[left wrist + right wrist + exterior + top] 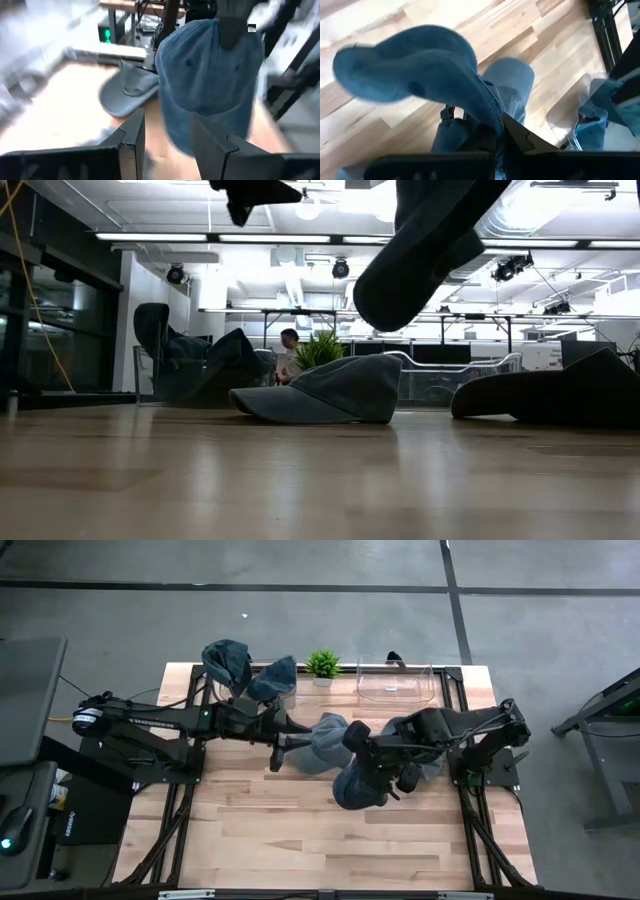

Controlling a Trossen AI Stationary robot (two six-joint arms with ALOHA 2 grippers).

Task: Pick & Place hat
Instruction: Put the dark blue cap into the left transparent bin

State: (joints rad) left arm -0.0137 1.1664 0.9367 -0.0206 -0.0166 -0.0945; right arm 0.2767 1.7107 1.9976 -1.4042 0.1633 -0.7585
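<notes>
The right gripper (492, 137) has its fingers pressed together on the fabric of a blue denim hat (415, 70), which hangs from the pinch above the middle of the wooden table (300, 840), crown sagging and brim drooping; in the low view it dangles clear of the surface. The left gripper (167, 135) hovers just beside it with its fingers parted a little, empty, pointed at the crown (210, 70).

The hat looks light and soft (it folds under its own weight), so it should handle like cloth: no risk of breaking, some risk of slipping if only a thin edge is caught; the brim looks stiffer than the crown, judging by its flat curve, and would probably make the surest place to take hold, or a thick seam at the back.

Another grey-blue hat (325, 390) lies flat on the table, a further one (345, 790) lies beneath the right arm, and more are heaped at the far left corner (228, 662); a clear plastic bin (395, 680) stands at the far edge beside a small green plant (322, 664). The tabletop is pale butcher-block, smooth and faintly glossy.
</notes>
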